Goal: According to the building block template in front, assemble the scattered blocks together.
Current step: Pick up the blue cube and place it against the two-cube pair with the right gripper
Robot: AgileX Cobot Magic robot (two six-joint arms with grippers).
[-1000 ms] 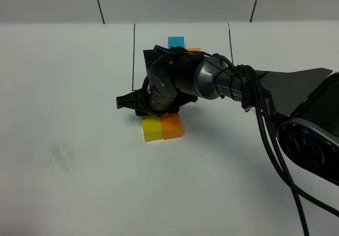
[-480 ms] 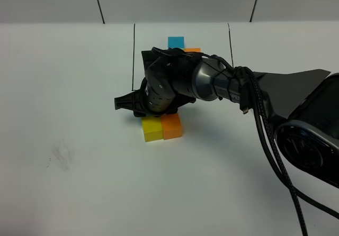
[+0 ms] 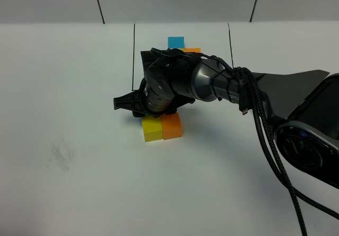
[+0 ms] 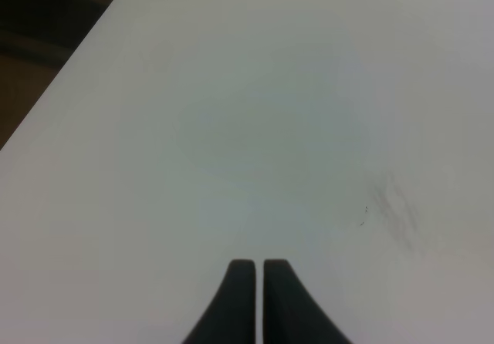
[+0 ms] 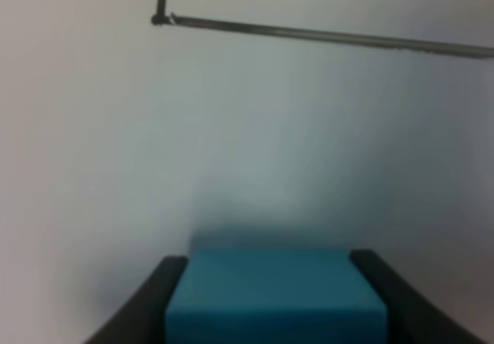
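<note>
The yellow cube and the orange cube of the scattered blocks sit side by side, touching, on the white table. My right gripper hangs just behind them. In the right wrist view the right gripper is shut on the light blue cube, with a dark finger on each side of it. The building block template lies at the back, where its blue cube and a strip of its orange cube show; the arm hides the rest. My left gripper is shut and holds nothing over bare table.
The thin black frame line runs down the template's left side and another frame line down its right. A corner of the frame shows ahead of the held cube. The right arm's cables trail to the right. A faint smudge marks the table.
My right gripper has edged slightly to the left with the blue cube in it. The yellow and orange cubes have stayed put.
</note>
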